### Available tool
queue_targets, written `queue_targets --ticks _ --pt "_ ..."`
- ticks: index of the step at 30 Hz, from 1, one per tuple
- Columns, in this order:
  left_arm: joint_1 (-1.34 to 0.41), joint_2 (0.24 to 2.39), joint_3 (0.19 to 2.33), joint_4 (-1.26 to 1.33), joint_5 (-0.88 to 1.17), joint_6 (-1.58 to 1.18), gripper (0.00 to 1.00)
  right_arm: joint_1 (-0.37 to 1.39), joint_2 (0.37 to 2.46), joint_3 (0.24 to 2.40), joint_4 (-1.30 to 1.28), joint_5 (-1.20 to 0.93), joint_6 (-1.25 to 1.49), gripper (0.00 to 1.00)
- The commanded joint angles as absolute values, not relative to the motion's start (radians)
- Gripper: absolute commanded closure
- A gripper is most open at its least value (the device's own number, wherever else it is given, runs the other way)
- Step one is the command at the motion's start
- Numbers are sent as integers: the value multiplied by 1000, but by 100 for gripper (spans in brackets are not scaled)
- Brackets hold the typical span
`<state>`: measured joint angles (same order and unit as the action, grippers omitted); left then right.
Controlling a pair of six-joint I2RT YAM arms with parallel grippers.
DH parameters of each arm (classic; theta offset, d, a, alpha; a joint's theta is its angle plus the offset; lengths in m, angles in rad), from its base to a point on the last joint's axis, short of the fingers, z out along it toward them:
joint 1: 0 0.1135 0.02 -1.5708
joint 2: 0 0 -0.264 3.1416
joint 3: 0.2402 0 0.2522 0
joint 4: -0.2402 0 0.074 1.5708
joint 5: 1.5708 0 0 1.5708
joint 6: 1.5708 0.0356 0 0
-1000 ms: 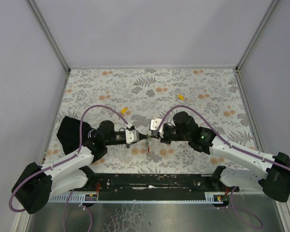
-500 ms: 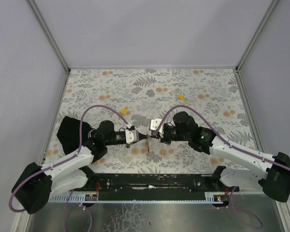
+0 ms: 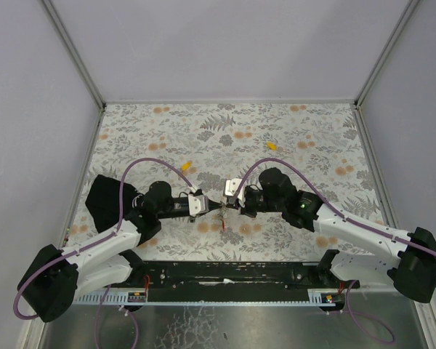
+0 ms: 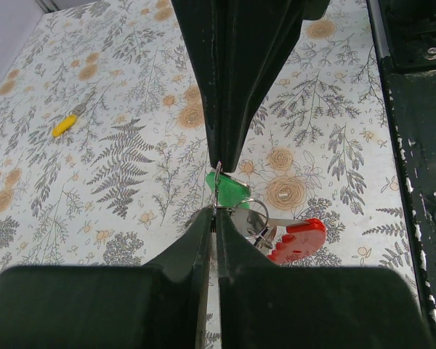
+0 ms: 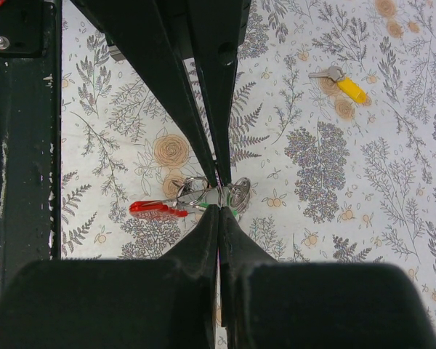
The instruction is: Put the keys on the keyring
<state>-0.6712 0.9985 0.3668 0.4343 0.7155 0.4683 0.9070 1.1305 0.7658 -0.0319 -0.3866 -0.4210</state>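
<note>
My left gripper [image 3: 215, 207] and right gripper [image 3: 227, 206] meet tip to tip above the table's near middle. In the left wrist view my left gripper [image 4: 215, 212] is shut on the keyring's metal ring [image 4: 256, 215], and its red tab [image 4: 298, 238] hangs beside it. In the right wrist view my right gripper [image 5: 219, 206] is shut on the keyring's metal ring. The green key's cap [image 4: 229, 193] shows between the two tips. Two yellow keys [image 3: 187, 166] [image 3: 272, 146] lie loose on the table.
The floral table cover [image 3: 312, 131] is bounded by grey walls at the back and sides. A black rail [image 3: 225, 273] runs along the near edge under the arm bases. A purple cable loops over each arm.
</note>
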Motion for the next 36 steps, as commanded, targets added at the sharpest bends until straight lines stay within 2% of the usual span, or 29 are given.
queue_targets --ticks 1,36 --pt "-663 984 364 535 730 472 100 902 1131 791 5 -405 -415 100" --pt "-666 994 376 534 789 464 100 901 1174 825 39 -470 -415 100"
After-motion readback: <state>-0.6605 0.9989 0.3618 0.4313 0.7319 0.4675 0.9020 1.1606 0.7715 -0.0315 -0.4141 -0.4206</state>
